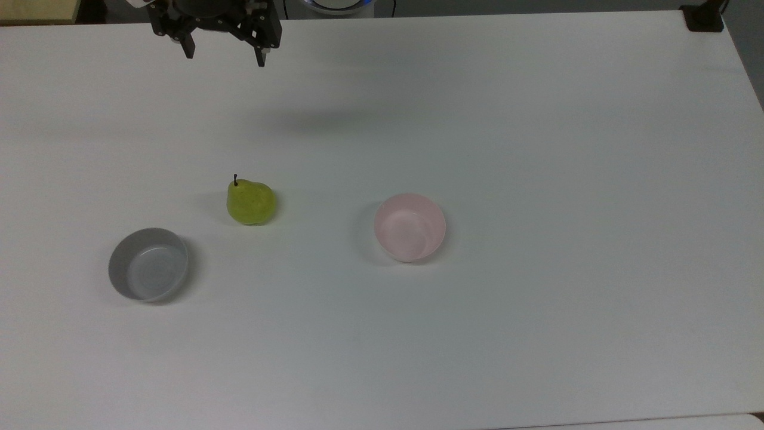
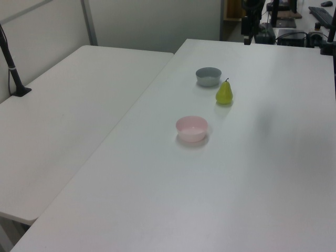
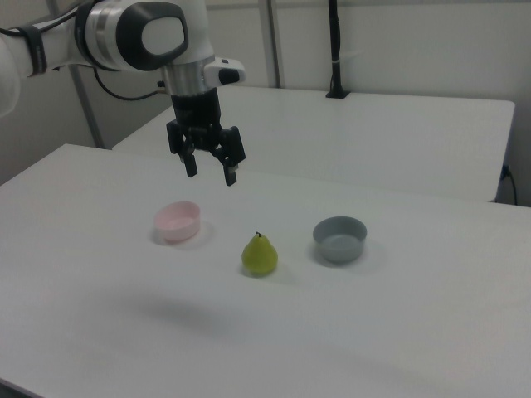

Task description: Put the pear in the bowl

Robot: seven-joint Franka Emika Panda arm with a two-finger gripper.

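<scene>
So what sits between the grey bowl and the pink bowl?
The pear stands upright between the grey bowl and the pink bowl in the right view, touching neither. The open gripper hangs above, holding nothing.

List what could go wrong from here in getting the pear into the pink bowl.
1. The pear stands upright on a rounded base; a glancing touch from the open gripper, now high above the table, could tip or roll it.
2. The grey bowl sits on the pear's other side from the pink bowl and is similar in size; it could be mistaken for the target.
</scene>
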